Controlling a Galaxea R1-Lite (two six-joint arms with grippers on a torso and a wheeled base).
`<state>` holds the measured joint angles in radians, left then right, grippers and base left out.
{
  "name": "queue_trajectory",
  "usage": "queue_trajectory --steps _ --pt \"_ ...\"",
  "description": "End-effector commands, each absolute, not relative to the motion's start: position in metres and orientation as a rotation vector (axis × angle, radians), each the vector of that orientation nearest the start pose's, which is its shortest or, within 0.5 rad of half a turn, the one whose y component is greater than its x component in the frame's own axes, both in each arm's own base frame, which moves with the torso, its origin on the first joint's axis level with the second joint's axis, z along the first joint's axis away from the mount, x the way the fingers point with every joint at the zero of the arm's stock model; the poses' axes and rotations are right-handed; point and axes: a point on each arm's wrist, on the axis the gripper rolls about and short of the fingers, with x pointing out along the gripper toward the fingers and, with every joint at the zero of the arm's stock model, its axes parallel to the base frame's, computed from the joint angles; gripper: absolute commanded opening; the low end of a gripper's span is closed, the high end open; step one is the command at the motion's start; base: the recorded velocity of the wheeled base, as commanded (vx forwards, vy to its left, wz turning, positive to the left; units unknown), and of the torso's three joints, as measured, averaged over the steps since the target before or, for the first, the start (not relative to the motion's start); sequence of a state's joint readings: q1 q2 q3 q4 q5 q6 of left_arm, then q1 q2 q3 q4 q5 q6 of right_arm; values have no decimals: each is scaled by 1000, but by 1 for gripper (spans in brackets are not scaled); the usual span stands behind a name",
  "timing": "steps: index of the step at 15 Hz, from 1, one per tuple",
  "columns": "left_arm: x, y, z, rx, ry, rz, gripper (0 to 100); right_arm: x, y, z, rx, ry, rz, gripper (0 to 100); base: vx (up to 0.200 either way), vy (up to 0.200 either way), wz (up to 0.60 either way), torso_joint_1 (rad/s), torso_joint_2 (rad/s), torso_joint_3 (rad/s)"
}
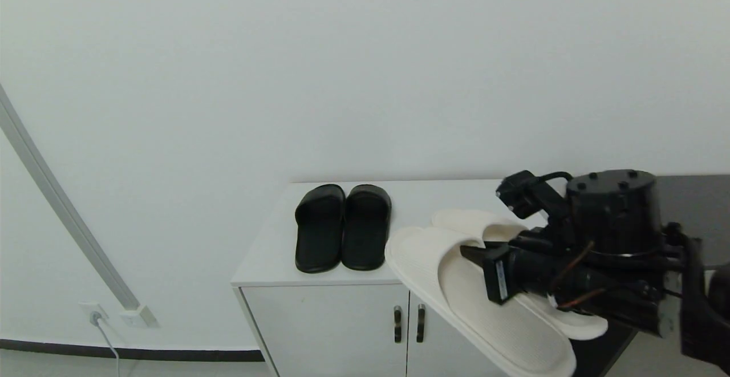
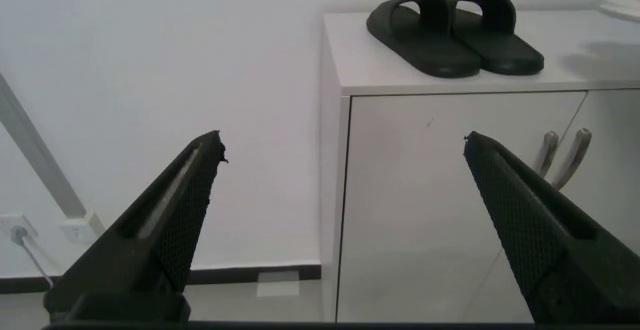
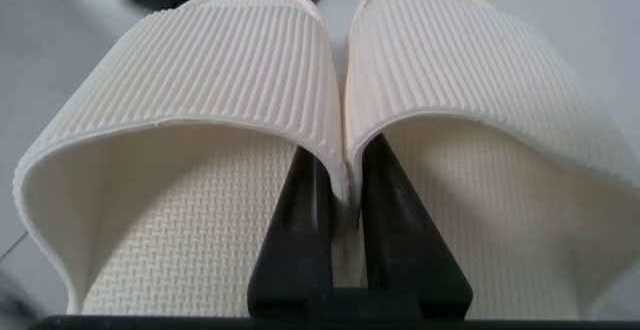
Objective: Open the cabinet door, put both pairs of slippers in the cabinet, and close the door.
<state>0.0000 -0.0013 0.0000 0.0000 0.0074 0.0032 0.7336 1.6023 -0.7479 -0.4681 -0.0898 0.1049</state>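
A pair of black slippers (image 1: 342, 227) (image 2: 455, 32) stands side by side on the white cabinet (image 1: 262, 263) top, left of centre. Both doors are closed, their two dark handles (image 1: 409, 323) (image 2: 561, 154) meeting at the middle. My right gripper (image 1: 473, 254) (image 3: 345, 185) is shut on the white slippers (image 1: 456, 286) (image 3: 250, 80), pinching the inner strap edges of both together. The pair hangs tilted over the cabinet's front right edge. My left gripper (image 2: 343, 140) is open and wide, low in front of the left door (image 2: 450, 200), holding nothing.
A dark table surface (image 1: 696, 206) adjoins the cabinet on the right. On the left wall a grey conduit (image 1: 57, 206) slants down to sockets with a plugged cable (image 1: 94, 311) (image 2: 15, 232) near the floor. Free floor lies left of the cabinet.
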Motion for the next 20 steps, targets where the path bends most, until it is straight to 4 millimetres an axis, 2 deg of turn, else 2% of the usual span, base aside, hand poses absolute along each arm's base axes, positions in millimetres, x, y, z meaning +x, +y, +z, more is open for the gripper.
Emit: queue_trajectory --steps 1,3,8,18,20 --pt "-23 0 75 3 0 8 100 166 162 191 -41 350 701 0 0 0 0 0 0 0" --pt "-23 0 75 3 0 6 100 164 162 189 -40 353 709 0 0 0 0 0 0 0" --pt "-23 0 75 5 0 6 100 177 171 182 -33 344 708 0 0 0 0 0 0 0" --pt "-23 0 75 3 0 6 100 172 167 173 -38 382 765 0 -200 0 0 -1 2 2" --pt "-23 0 75 3 0 6 100 173 166 172 -41 383 766 0 0 0 0 0 0 0"
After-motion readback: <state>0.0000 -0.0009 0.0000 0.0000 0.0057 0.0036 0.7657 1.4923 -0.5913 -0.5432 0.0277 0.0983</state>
